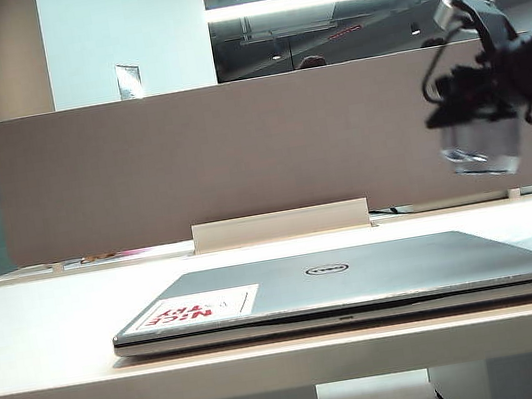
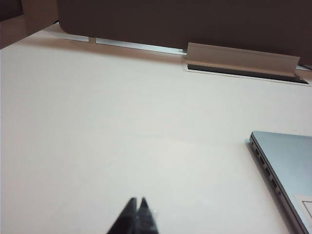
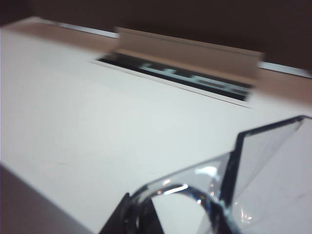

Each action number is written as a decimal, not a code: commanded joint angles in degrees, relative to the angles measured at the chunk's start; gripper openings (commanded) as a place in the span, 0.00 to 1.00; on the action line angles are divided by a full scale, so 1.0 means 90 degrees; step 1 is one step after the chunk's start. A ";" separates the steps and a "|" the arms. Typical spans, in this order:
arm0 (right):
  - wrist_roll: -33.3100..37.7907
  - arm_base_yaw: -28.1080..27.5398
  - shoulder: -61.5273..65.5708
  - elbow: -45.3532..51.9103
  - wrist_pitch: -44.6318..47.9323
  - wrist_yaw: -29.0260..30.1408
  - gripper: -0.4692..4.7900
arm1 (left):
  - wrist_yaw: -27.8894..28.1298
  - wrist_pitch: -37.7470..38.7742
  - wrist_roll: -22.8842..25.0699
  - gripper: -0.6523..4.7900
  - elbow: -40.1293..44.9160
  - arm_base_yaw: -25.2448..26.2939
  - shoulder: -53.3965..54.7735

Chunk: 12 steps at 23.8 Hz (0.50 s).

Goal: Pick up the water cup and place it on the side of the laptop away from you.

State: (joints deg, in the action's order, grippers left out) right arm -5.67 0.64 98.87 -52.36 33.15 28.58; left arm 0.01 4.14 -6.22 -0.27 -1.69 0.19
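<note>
The laptop (image 1: 340, 284) lies closed on the white table, silver-grey, with a round logo and a white sticker with red letters on its lid. High at the right, above the laptop's far right corner, the water cup (image 1: 481, 147) hangs in the air, clear and blurred. My right gripper (image 1: 468, 99) is shut on it. In the right wrist view the fingers (image 3: 127, 214) pinch the cup's handle (image 3: 170, 189), with the faceted cup body (image 3: 265, 165) beside them. My left gripper (image 2: 137, 201) is shut on nothing, over bare table beside the laptop's edge (image 2: 285, 165).
A grey partition (image 1: 238, 153) stands along the table's far side. A white cable-slot flap (image 1: 280, 226) sits at its foot behind the laptop, and the same flap (image 3: 190, 53) shows in the right wrist view. The table's front edge runs just before the laptop.
</note>
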 commanded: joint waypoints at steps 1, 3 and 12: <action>-0.0041 0.0007 -0.0024 -0.0610 -0.0624 0.1668 0.08 | -0.0029 -0.0017 -0.0005 0.11 -0.0019 0.0000 0.0005; -0.0041 0.0049 -0.0024 -0.0806 -0.0702 0.2535 0.08 | -0.0029 -0.0015 -0.0002 0.11 -0.0019 0.0000 0.0005; -0.0318 0.0471 -0.0002 -0.0855 -0.1707 0.4136 0.08 | -0.0029 -0.0012 -0.0002 0.11 -0.0019 0.0000 0.0005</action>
State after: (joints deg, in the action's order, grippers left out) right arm -6.11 4.25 98.98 -59.75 19.92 64.49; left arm 0.01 4.14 -6.22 -0.27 -1.69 0.19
